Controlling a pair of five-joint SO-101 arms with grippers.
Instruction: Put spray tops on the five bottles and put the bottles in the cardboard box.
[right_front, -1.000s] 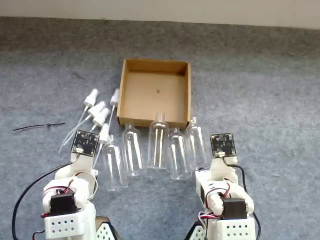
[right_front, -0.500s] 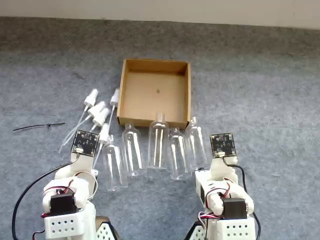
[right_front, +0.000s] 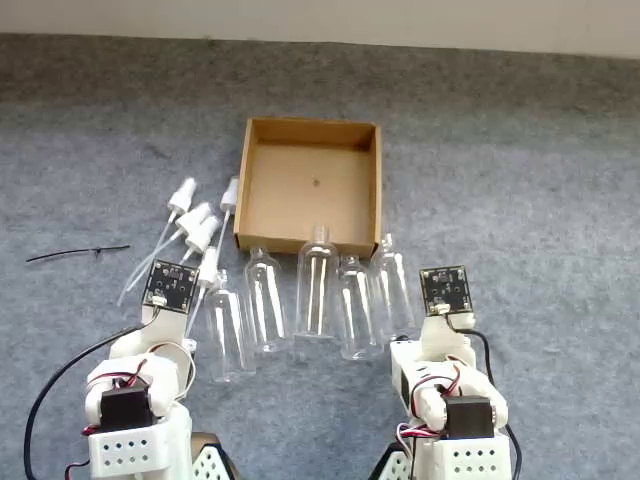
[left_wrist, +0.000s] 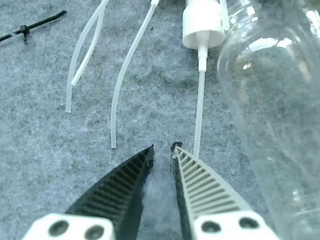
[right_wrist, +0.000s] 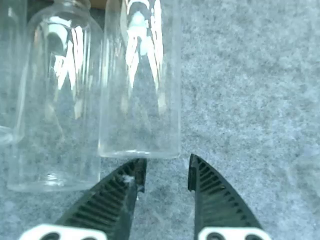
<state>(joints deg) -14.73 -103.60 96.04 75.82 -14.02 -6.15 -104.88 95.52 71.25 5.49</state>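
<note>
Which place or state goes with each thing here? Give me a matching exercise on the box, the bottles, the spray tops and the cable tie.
1. cardboard box
2. bottles
3. spray tops
4. black cable tie

A. loose, left of the box
B. nothing inside
C. uncapped, in a row on the box's near side
D. alone, farthest left

Pairs: 1-B, 2-C, 3-A, 4-D

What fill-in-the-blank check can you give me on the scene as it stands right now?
1. ____ clear bottles sit outside the cardboard box.
2. The spray tops lie near the left gripper, fitted on ____ of the bottles.
3. The right gripper is ____, holding nothing.
Missing words: five; none; open.
</note>
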